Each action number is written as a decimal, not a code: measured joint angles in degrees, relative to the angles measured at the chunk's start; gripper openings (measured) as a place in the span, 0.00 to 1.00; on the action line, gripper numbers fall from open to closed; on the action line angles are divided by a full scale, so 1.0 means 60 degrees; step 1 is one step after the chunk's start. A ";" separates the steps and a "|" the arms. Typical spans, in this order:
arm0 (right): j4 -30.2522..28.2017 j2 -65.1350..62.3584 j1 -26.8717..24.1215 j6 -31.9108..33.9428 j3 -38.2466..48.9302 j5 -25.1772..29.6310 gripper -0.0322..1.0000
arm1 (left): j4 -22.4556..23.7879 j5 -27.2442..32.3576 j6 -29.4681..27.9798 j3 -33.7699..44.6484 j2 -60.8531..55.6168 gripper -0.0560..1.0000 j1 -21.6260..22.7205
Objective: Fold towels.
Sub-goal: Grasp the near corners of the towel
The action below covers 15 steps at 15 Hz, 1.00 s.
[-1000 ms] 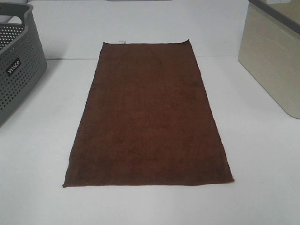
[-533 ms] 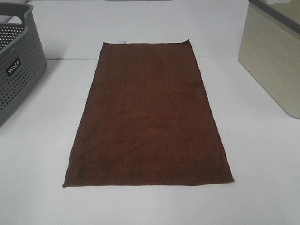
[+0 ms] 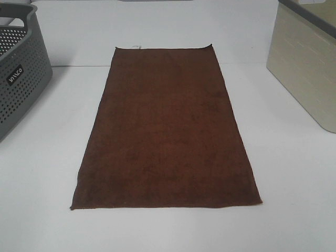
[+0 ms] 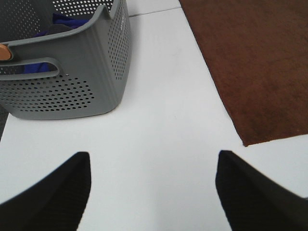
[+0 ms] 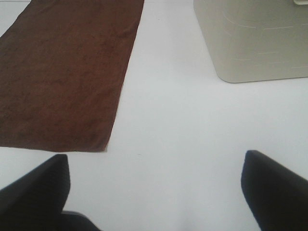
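While left end effector [image 4: 152, 154] and right end effector [image 5: 155, 154] gape empty, towel [image 3: 167, 131] flat, grey basket [image 3: 21, 79] and beige bin [image 3: 304, 68] cropped.

A plain white bench [image 3: 42, 173] fills nearly the whole scene, matte and evenly lit, with only faint, soft shadows. A thin dark seam [image 3: 79, 65] crosses it toward the far side. At the left edge stands a grey perforated plastic basket [image 3: 23, 84] with a small black label [image 3: 14, 74]; the left wrist view shows something blue [image 4: 72, 21] inside it. At the right stands a pale beige bin [image 3: 304, 73] with a dark grey rim [image 3: 310, 16].
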 joint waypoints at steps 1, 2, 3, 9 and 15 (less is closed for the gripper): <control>0.0000 0.0000 0.0000 0.0000 0.0000 0.0000 0.91 | 0.0000 0.0000 0.0000 0.0000 0.0000 0.71 0.0000; 0.0000 0.0000 0.0000 0.0000 0.0000 0.0000 0.91 | 0.0000 0.0000 0.0000 0.0000 0.0000 0.71 0.0000; 0.0000 0.0000 0.0000 0.0000 0.0000 0.0000 0.91 | 0.0000 0.0000 0.0000 0.0000 0.0000 0.71 0.0000; 0.0000 0.0000 0.0000 0.0000 0.0000 0.0000 0.91 | 0.0000 0.0000 0.0000 0.0000 0.0000 0.71 0.0000; 0.0000 0.0000 0.0000 0.0000 0.0000 0.0000 0.91 | 0.0000 0.0000 0.0000 0.0000 0.0000 0.71 0.0000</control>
